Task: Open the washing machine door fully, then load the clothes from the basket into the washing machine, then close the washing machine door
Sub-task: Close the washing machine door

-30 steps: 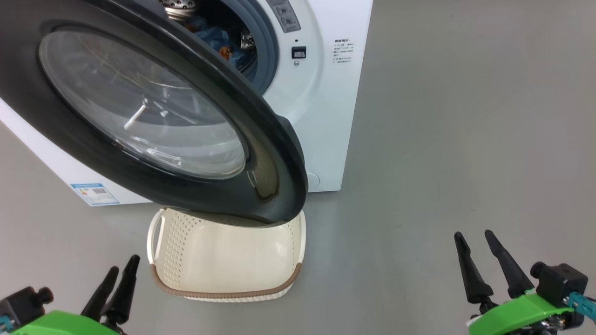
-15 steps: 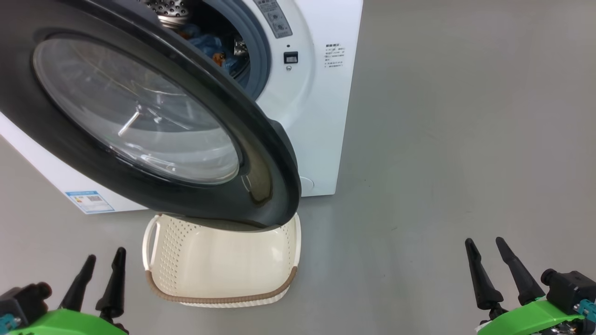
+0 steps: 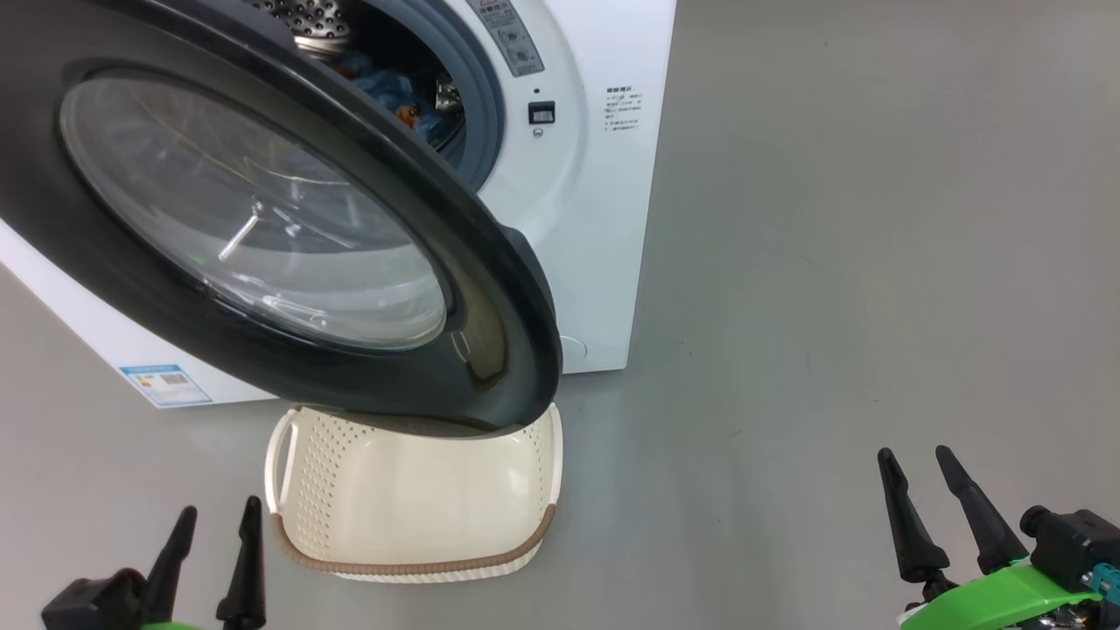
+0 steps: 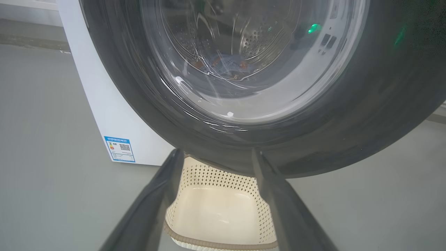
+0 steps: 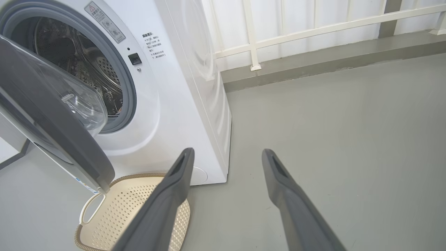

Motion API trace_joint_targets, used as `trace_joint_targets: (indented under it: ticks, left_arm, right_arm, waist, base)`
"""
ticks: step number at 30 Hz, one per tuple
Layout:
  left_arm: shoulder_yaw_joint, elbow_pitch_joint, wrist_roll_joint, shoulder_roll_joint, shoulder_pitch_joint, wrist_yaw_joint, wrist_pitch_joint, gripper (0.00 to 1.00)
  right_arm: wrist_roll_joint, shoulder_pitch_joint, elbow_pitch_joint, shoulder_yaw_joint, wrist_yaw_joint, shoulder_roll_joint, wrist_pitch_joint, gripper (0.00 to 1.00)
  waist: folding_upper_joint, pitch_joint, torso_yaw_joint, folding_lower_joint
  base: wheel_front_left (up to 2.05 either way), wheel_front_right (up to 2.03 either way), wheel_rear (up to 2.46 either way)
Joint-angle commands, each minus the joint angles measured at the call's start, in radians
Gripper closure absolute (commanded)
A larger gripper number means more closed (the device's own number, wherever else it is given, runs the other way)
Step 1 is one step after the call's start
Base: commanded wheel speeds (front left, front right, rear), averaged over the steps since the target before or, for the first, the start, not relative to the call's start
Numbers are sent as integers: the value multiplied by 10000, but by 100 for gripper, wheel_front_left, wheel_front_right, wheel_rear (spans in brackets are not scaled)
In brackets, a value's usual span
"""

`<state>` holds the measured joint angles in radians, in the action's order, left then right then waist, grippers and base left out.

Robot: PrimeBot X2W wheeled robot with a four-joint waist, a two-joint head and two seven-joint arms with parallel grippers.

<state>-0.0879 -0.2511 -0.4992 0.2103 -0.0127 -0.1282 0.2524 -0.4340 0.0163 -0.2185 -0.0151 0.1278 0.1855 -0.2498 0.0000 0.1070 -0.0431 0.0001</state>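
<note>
The washing machine door (image 3: 262,219) hangs half open, just ahead of and above our left fingers (image 3: 248,560). The clothes (image 3: 389,87) lie beyond it in the drum, and the empty basket (image 3: 411,567) sits between the left and right fingers (image 3: 901,516). Both pairs are spread wide and hold nothing. We should press on the door's black rim and push steadily until it latches.

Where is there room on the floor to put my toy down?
Biggest bare patch: the grey floor right of the washing machine and the basket, ahead of the right gripper. A smaller strip lies left of the basket, ahead of the left gripper. It is crowded in the middle, where the open washing machine door hangs over the basket's far end.
</note>
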Motion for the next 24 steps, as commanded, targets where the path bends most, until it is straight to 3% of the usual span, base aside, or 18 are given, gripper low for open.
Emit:
trace_joint_targets:
  ticks: [1, 12, 13, 14, 16, 17, 24]
  left_arm:
    - [403, 156, 167, 167, -111, -25, 92, 0]
    - [559, 110, 249, 32, -145, -25, 93, 0]
    - [569, 114, 237, 25, -147, -25, 93, 0]
    - [570, 120, 224, 19, -143, -25, 93, 0]
    - [579, 128, 206, 1, -120, -25, 93, 0]
    - [603, 139, 202, -17, -105, -25, 93, 0]
    - [641, 186, 228, -188, -20, -25, 93, 0]
  right_arm:
    - [1, -73, 232, -222, 29, 155, -120, 0]
    - [-62, 97, 284, -297, 29, 95, -120, 0]
    - [-69, 146, 284, -325, 29, 82, -120, 44]
    - [-90, 214, 285, -366, 29, 56, -120, 65]
    - [-123, 385, 289, -461, 29, 6, -120, 96]
    - [-140, 491, 301, -523, 29, -20, -120, 100]
    - [-210, 1477, 615, -994, 29, -245, -120, 100]
  waist:
    - [0, -14, -13, -1]
    - [0, -1, 33, -1]
    - [0, -10, 36, -1]
    - [0, -19, 41, -1]
    - [0, -43, 51, -1]
    - [0, -56, 59, -1]
    - [0, -196, 252, -1]
  base:
    - [0, 0, 0]
    - [0, 0, 0]
    - [0, 0, 0]
    - [0, 0, 0]
    - [0, 0, 0]
    - [0, 0, 0]
    - [0, 0, 0]
